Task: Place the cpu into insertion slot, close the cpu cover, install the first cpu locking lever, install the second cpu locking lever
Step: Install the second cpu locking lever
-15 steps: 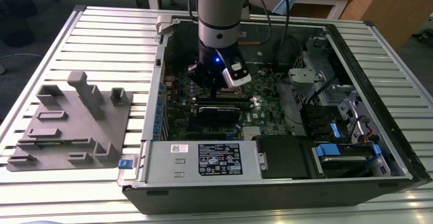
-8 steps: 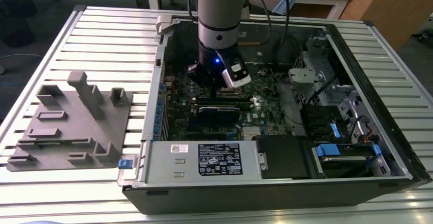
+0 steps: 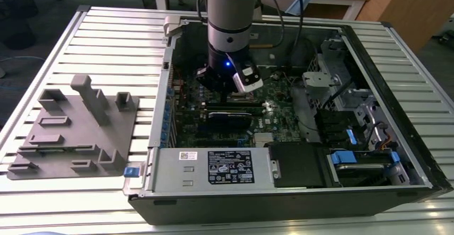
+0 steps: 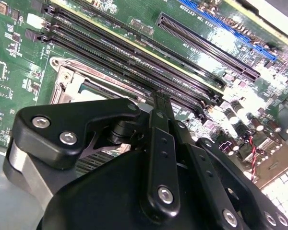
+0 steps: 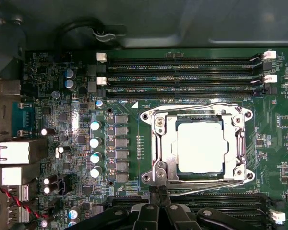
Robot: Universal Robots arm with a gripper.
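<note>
In the first wrist view the silvery cpu point(image 5: 200, 146) lies flat in the insertion slot, which is hidden beneath it. The silver cpu cover point(image 5: 158, 143) is down around the chip. One thin wire lever point(image 5: 197, 109) runs along the cover's edge beside the memory slots. Another lever point(image 5: 209, 184) runs along the opposite edge, and its free end stands slightly off the frame. My gripper point(image 5: 159, 190) is shut with nothing seen between its fingers. Its tips sit right by that second lever's free end. The second wrist view has the gripper point(image 4: 159, 98) just above the cover point(image 4: 67, 79).
The green motherboard point(image 3: 273, 120) lies inside an open computer case point(image 3: 369, 86), and the arm point(image 3: 228, 22) reaches down into it. Long black memory slots point(image 5: 182, 62) flank the socket. A power supply point(image 3: 212, 167) fills the case's front. A grey fixture point(image 3: 71, 128) stands at the exterior view's left.
</note>
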